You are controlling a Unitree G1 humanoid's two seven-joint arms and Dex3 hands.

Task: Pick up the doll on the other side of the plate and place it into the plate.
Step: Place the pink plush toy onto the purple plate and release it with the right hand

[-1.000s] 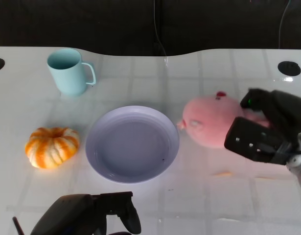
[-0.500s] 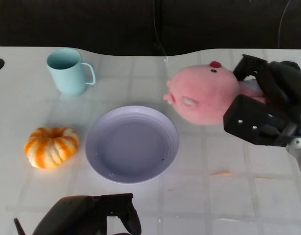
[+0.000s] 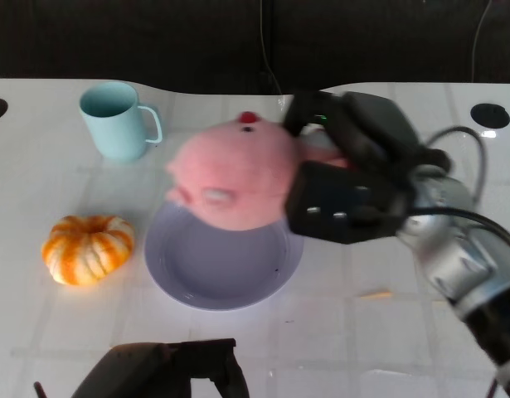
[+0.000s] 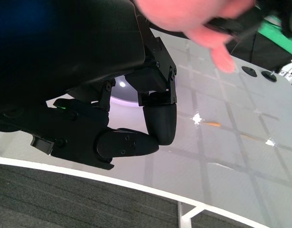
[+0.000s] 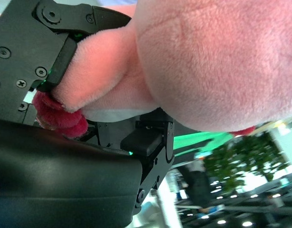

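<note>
Head view: the right hand (image 3: 347, 184) grips the pink doll (image 3: 230, 174), fingers wrapped round its rear end, and holds it in the air over the far rim of the plate (image 3: 223, 267). The doll's head points toward the mug (image 3: 115, 120), and its body hides part of the plate's far edge. In the right wrist view the doll (image 5: 207, 61) fills most of the frame, pressed against the hand's black shell, with a dark red bit of it caught by the fingers. The left hand (image 3: 167, 371) sits at the near table edge; in the left wrist view its fingers (image 4: 160, 118) are curled in with nothing in them. A pumpkin (image 3: 87, 248) lies just beside the plate, on the table (image 3: 387, 332).
</note>
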